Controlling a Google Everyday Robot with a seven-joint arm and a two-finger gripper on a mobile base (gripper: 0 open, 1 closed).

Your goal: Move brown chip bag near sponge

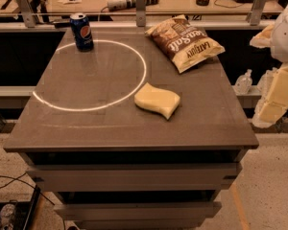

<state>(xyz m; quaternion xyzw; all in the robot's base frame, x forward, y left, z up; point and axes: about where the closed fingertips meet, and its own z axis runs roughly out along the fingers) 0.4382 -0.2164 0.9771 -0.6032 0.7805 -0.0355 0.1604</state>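
The brown chip bag (184, 41) lies flat at the table's back right, its white "Sea Salt" script facing up and its pale yellow band toward the right edge. The pale yellow wavy sponge (157, 100) lies right of the table's centre, about a hand's width in front of the bag and apart from it. My gripper (274, 97) shows as pale blocky parts at the right edge of the view. It hangs off the table's right side, level with the sponge, well away from both objects and touching neither.
A blue Pepsi can (81, 31) stands upright at the back left, on a white ring (145, 66) marked on the grey tabletop (86, 123). Drawers are below the front edge. A rail and a desk with clutter run behind the table.
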